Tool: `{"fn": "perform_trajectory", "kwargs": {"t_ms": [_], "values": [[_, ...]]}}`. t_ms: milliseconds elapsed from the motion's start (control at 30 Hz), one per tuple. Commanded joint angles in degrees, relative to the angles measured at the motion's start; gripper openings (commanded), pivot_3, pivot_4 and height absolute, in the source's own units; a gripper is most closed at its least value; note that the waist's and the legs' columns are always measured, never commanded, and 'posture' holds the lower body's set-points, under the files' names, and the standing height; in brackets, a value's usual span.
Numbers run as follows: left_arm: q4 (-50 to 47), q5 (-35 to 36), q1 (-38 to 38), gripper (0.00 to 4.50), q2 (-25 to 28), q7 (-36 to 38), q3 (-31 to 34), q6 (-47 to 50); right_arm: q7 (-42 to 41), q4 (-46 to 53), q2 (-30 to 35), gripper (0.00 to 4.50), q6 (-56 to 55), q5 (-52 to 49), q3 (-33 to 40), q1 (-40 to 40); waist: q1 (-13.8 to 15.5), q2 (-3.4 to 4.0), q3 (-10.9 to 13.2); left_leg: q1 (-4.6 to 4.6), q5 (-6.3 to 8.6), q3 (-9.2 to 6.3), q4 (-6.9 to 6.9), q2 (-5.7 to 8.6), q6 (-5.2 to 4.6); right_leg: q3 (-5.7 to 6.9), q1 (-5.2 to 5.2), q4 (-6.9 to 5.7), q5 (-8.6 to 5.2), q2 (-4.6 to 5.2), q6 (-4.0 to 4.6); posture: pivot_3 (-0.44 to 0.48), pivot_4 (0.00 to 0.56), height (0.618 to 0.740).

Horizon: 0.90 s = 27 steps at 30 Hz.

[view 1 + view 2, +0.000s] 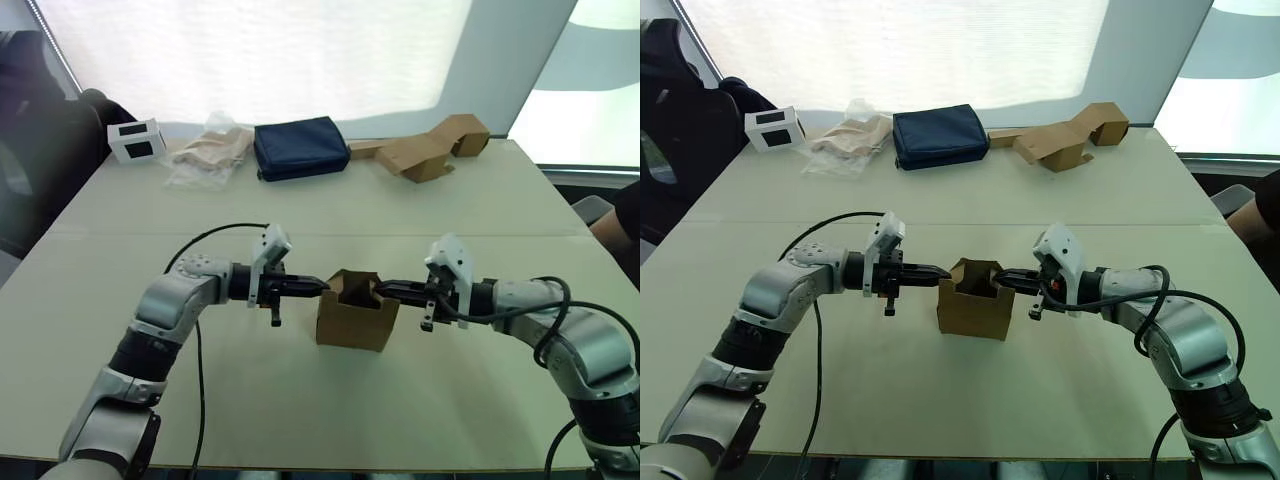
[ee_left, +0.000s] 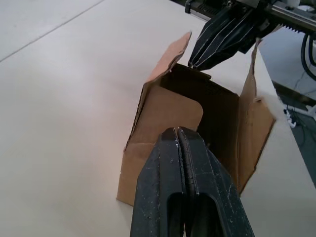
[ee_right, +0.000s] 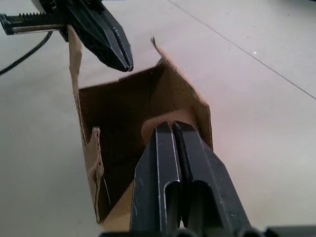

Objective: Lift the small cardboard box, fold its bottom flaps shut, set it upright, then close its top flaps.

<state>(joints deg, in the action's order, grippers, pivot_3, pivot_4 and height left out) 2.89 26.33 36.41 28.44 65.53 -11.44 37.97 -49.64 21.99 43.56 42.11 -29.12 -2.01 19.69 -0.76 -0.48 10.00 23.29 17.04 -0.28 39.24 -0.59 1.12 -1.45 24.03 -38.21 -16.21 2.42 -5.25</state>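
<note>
Left eye view: a small plain brown corrugated cardboard box point(image 1: 357, 312) stands upright at lower centre of the pale surface point(image 1: 300, 205), top flaps point(image 2: 170, 54) raised. Left end effector point(image 1: 322, 287) and right end effector point(image 1: 380, 288), each with fingers pressed together and gripping nothing, meet the rim from opposite sides.

Plain brown small cardboard box point(image 1: 356, 318), black end effectors.
</note>
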Motion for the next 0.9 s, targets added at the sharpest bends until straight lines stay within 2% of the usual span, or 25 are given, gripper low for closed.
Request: {"fn": "perform_trajectory", "kwargs": {"t_ms": [33, 300, 533, 667, 733, 900], "values": [[0.7, -2.2, 0.9, 0.02, -0.3, 0.3, -1.3, -2.8, -0.2, -1.1, 1.1, 0.00, -2.4, 3.8, -2.0, 1.1, 0.0, 0.00, 0.0, 0.00, 0.00, 0.00, 0.00, 0.00, 0.00, 0.00, 0.00, 0.00, 0.00, 0.00, 0.00, 0.000, 0.150, 0.740], [0.6, -2.0, 1.0, 0.02, -1.6, -0.4, -0.4, -2.5, -0.3, -2.0, 0.3, 0.00, -2.7, 5.0, -2.9, 1.0, 0.1, 0.00, 0.0, 0.00, 0.00, 0.00, 0.00, 0.00, 0.00, 0.00, 0.00, 0.00, 0.00, 0.01, 0.00, 0.000, 0.150, 0.740], [0.4, 4.2, 1.8, 0.02, -1.3, -2.6, 7.4, 3.1, 0.0, -0.2, -0.8, 0.00, -0.3, -0.8, 3.3, 1.2, 0.0, 0.00, 0.0, 0.00, 0.00, -0.01, 0.00, -0.02, 0.00, 0.00, 0.00, -0.01, 0.00, 0.01, 0.00, 0.000, 0.150, 0.740], [7.5, 5.4, 5.5, 0.02, -1.5, -4.4, 12.4, 2.6, 0.4, 4.8, 2.1, 0.00, 6.6, -9.0, 10.6, 4.9, 0.1, 0.00, 0.0, 0.01, 0.00, -0.03, 0.00, -0.02, 0.00, 0.01, 0.01, -0.02, 0.00, 0.02, 0.00, 0.000, 0.150, 0.740], [13.4, 2.0, 7.2, 0.02, -1.1, -3.2, 10.6, -1.2, 0.2, 7.1, 4.0, 0.00, 9.4, -12.5, 13.0, 6.4, 0.2, 0.01, 0.0, 0.01, 0.00, -0.02, 0.01, 0.00, 0.00, 0.02, 0.01, -0.02, 0.00, 0.03, 0.00, 0.000, 0.150, 0.740], [28.9, -4.7, 11.2, 0.02, -3.6, -0.3, 6.7, -10.1, -0.7, 12.9, 6.3, 0.00, 14.6, -19.2, 12.0, 4.0, 0.3, -0.04, 0.0, 0.02, 0.02, -0.06, -0.03, 0.01, -0.03, 0.08, -0.03, 0.07, 0.00, 0.02, 0.00, 0.000, 0.150, 0.740]]}}
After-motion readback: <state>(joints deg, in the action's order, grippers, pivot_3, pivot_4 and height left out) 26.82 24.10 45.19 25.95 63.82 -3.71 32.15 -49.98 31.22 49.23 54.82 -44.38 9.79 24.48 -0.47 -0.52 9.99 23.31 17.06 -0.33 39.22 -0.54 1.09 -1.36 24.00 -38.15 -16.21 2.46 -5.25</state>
